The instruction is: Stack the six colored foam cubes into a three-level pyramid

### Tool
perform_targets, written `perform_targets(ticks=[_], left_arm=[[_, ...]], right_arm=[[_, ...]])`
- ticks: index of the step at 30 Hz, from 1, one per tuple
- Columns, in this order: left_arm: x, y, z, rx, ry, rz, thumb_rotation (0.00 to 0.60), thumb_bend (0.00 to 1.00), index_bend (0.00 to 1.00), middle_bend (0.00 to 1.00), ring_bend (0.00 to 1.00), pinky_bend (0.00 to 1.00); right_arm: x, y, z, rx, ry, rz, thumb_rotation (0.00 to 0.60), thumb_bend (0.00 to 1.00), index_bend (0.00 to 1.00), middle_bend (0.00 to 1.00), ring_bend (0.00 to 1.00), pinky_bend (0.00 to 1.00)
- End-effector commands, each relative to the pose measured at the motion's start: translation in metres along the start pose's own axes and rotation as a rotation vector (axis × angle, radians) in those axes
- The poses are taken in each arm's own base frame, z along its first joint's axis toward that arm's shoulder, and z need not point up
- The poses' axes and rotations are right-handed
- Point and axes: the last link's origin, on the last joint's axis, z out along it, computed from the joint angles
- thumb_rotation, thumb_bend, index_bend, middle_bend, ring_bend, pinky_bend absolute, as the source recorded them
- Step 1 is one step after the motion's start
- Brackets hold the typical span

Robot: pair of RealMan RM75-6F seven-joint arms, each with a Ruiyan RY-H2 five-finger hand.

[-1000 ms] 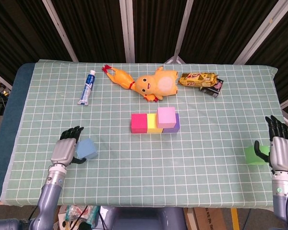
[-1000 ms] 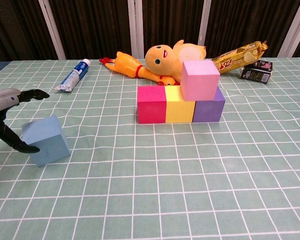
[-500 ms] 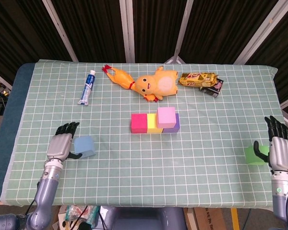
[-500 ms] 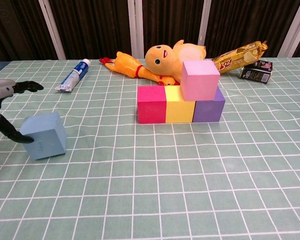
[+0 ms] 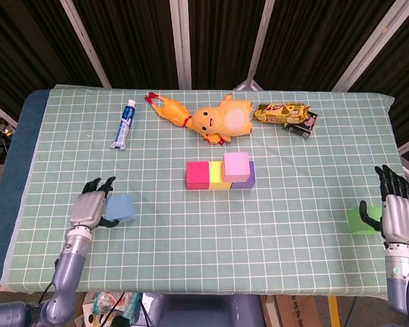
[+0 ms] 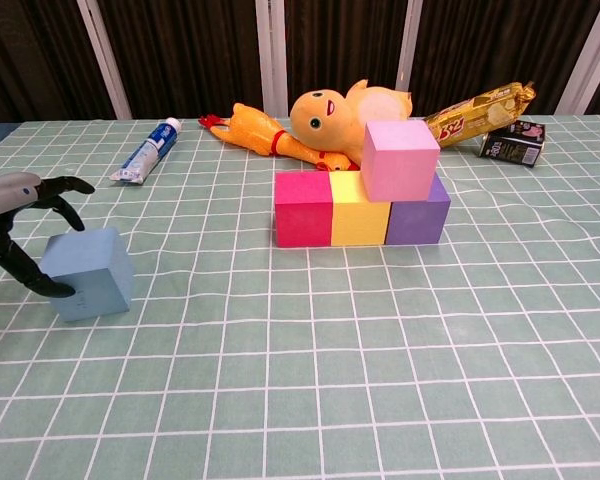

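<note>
— Which way does the blue foam cube (image 6: 88, 272) sit?

— Flat on the table, turned slightly off the grid lines; being a cube, it has no long axis I can name. It lies at the near left, well apart from the row.

— And your hands?

— My left hand (image 5: 90, 206) cups it, thumb against its near face, fingers arched over the top edge. My right hand (image 5: 398, 212) stands with fingers spread, just beside the green cube (image 5: 362, 219).

— The surface?

— A green tablecloth (image 5: 293, 204) with white grid lines; dark panels behind.

— The rest of the stack?

— Magenta cube (image 6: 302, 208), yellow cube (image 6: 357, 208), purple cube (image 6: 418, 212) touching in a row, pink cube (image 6: 400, 158) on top at the purple end, all matte foam.
</note>
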Motion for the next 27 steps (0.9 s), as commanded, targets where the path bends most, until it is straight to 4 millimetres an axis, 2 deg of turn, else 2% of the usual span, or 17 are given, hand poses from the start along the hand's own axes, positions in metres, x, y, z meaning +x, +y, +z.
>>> perform_targets(ticks=[1, 3, 6, 12, 19, 27], left_arm=[[-0.001, 0.001, 0.001, -0.002, -0.002, -0.004, 0.6, 0.17, 0.0, 0.27, 0.0, 0.02], [-0.002, 0.001, 0.001, -0.005, -0.004, -0.01, 0.6, 0.26, 0.0, 0.35, 0.01, 0.03], [-0.003, 0.003, 0.0, -0.012, 0.001, -0.008, 0.6, 0.35, 0.0, 0.41, 0.03, 0.03], [0.001, 0.007, -0.002, -0.031, 0.017, -0.014, 0.6, 0.37, 0.0, 0.42, 0.03, 0.03], [0.03, 0.03, -0.007, -0.119, 0.08, -0.011, 0.6, 0.37, 0.0, 0.42, 0.03, 0.03], [0.073, 0.073, 0.004, -0.206, 0.117, 0.01, 0.6, 0.37, 0.0, 0.42, 0.03, 0.03]], right_arm=[[0.0, 0.0, 0.0, 0.0, -0.001, 0.001, 0.6, 0.49, 0.0, 0.04, 0.01, 0.0], [0.0, 0.0, 0.0, 0.0, -0.001, 0.001, 0.6, 0.49, 0.0, 0.04, 0.01, 0.0], [0.0, 0.0, 0.0, -0.001, 0.0, 0.003, 0.6, 0.49, 0.0, 0.04, 0.01, 0.0], [0.0, 0.0, 0.0, -0.003, -0.001, 0.004, 0.6, 0.5, 0.0, 0.04, 0.01, 0.0], [0.0, 0.0, 0.001, 0.002, 0.002, -0.002, 0.6, 0.49, 0.0, 0.04, 0.01, 0.0], [0.002, 0.0, 0.002, 0.013, 0.021, -0.019, 0.6, 0.49, 0.0, 0.03, 0.01, 0.0]])
